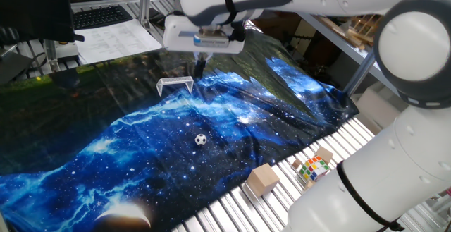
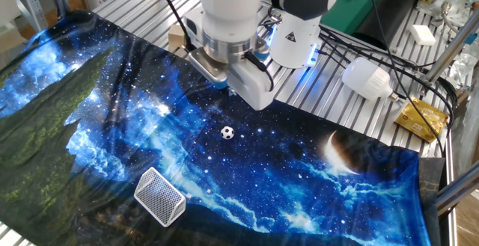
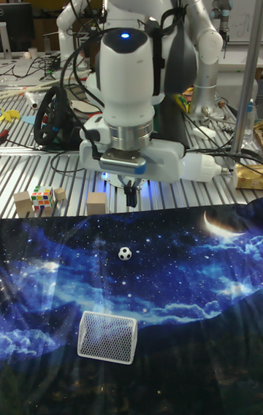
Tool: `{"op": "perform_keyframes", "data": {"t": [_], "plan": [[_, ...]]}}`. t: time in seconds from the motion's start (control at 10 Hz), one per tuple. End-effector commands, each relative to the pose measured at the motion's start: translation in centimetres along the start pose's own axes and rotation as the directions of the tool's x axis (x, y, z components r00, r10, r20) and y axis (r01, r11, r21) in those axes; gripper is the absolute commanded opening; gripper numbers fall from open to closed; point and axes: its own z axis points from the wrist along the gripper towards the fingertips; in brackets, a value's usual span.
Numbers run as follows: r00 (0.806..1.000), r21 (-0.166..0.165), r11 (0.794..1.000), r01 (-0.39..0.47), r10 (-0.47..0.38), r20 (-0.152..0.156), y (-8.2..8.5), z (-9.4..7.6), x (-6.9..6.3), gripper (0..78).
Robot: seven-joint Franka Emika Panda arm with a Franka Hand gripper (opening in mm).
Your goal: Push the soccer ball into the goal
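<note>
Gripper [image 3: 131, 199] fingers look pinched together, holding nothing; soccer ball [image 3: 125, 253] sits loose on cloth below it, goal [image 3: 107, 336] beyond — light, rolls easily, nudge its far-from-goal side.

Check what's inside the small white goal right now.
Nothing visible inside the small white-framed goal; its mouth shows only blue galaxy-print cloth. The black-and-white soccer ball sits apart on the cloth. The mesh back hides the interior in the other views.
</note>
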Motion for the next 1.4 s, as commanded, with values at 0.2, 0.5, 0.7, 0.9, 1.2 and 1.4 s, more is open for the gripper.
{"op": "perform_keyframes", "data": {"t": [0.2,0.5,0.7,0.9,1.2,1.4], "plan": [[1.0,0.009,1.0,-0.003,0.003,0.008,0.7,1.2,1.4,0.0],[1.0,0.012,1.0,0.001,-0.001,0.008,0.7,2.0,2.0,0.0],[1.0,0.012,1.0,0.006,-0.006,0.009,0.5,3.0,2.5,0.0],[1.0,0.009,1.0,0.006,-0.007,0.011,0.5,4.4,3.2,0.0],[1.0,0.011,1.0,0.007,-0.007,0.015,0.5,6.3,4.2,0.0],[1.0,0.012,1.0,0.008,-0.008,0.015,0.7,7.7,4.7,0.0]]}}
